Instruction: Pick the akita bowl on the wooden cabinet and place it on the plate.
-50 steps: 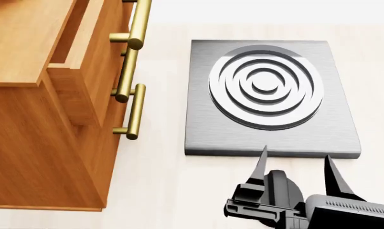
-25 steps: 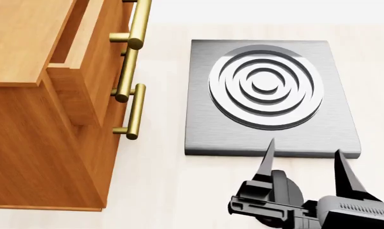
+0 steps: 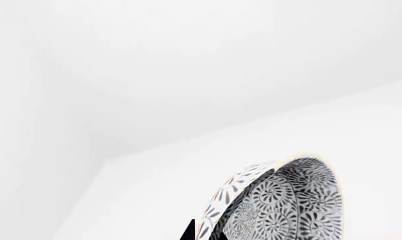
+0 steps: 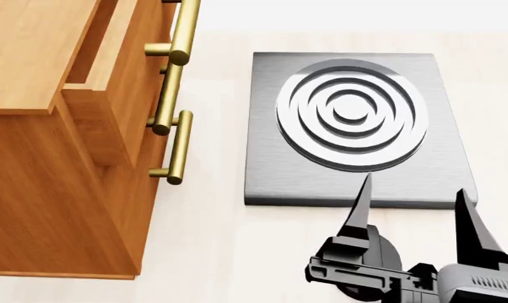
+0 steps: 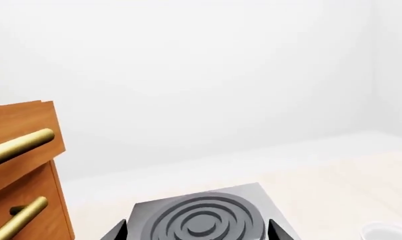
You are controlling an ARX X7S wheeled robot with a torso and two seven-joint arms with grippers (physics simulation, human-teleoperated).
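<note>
Step in hand, as judged: carry; the left end effector [image 3: 204, 231] is clamped on the bowl [image 3: 281, 202] rim, bowl tilted, mouth sideways, no long axis; right end effector [image 4: 410, 208] apart over the desk [image 4: 211, 252]; next: locate the plate, not visible.

Right gripper [image 4: 412, 199] low in head view, fingers [image 4: 360, 205] spread.

A square grey metal hob [image 4: 359, 129] with raised concentric rings lies flat on the pale counter [image 4: 211, 240]. In the right wrist view, a small white cup [image 5: 388, 232] stands apart from it, partly cut off.
</note>
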